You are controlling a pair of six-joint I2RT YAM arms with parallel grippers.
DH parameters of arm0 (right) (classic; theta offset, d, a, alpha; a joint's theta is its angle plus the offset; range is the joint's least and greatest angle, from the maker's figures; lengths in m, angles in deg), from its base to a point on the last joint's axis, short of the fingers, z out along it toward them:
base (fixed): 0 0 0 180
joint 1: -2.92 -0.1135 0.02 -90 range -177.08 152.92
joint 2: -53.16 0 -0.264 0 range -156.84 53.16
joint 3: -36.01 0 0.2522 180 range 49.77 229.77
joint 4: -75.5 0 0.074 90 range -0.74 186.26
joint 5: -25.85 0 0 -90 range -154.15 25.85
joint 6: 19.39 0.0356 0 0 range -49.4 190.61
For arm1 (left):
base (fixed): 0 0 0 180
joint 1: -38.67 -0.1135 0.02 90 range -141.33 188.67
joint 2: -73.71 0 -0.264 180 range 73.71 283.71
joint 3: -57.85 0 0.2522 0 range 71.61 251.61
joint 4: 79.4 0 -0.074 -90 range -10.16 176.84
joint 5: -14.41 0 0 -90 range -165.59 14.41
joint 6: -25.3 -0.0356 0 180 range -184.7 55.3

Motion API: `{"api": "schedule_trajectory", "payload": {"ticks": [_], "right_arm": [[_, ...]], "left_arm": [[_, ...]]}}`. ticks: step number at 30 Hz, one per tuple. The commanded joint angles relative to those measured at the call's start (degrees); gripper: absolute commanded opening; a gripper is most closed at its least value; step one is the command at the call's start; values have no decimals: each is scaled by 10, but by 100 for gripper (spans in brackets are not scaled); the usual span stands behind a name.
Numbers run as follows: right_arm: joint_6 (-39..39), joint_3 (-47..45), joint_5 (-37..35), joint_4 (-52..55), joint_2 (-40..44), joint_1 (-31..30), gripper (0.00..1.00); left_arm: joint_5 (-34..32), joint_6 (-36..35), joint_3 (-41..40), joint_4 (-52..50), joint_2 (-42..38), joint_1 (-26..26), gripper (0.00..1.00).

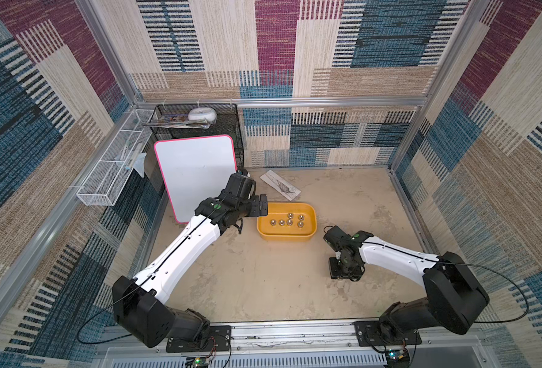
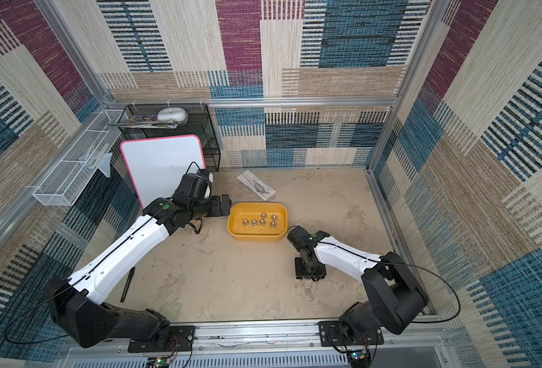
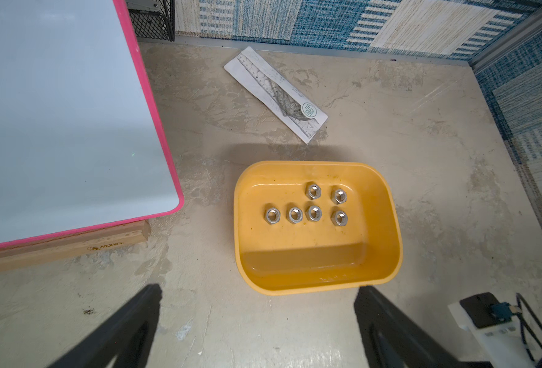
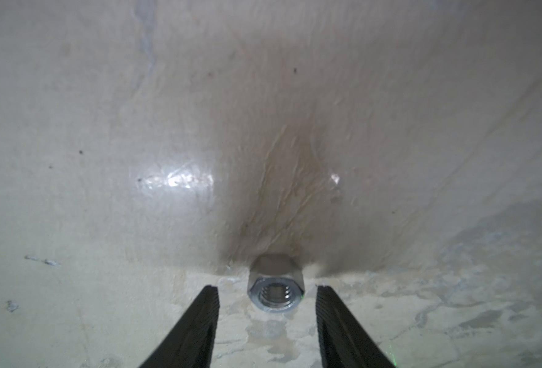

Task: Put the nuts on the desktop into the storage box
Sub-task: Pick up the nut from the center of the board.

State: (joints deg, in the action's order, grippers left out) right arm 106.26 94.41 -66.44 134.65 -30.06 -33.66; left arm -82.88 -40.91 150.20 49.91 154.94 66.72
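The right tool stood released, fingers straddling the one nut left on the counter, untouched. In a top view the yellow box, holding six nuts, lay at its ten o'clock, with the left tool, spread wide, at the box's nine.

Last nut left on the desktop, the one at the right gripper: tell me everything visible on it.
The small shiny silver metal hex nut looks intact: flat outer faces and a threaded centre hole that faces the wrist camera. It rests alone on the worn beige desktop, between the open jaws of the right gripper, with a gap on each side, so neither touches it. In both top views that gripper hides it.
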Motion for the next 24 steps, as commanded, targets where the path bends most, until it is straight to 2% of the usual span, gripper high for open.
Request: {"api": "schedule_trajectory", "payload": {"ticks": [1,10,21,24], "right_arm": [[2,0,5,-10,-9,-6,55],[-5,26,0,-11,-41,-29,51],[14,8,-3,-13,-44,-32,48],[15,12,-5,-16,-47,-33,41]], "left_arm": [[4,0,-1,-4,-2,0,100],[9,3,0,-9,-2,0,100],[10,2,0,-9,-3,-1,100],[11,1,1,-10,-2,0,100]]}}
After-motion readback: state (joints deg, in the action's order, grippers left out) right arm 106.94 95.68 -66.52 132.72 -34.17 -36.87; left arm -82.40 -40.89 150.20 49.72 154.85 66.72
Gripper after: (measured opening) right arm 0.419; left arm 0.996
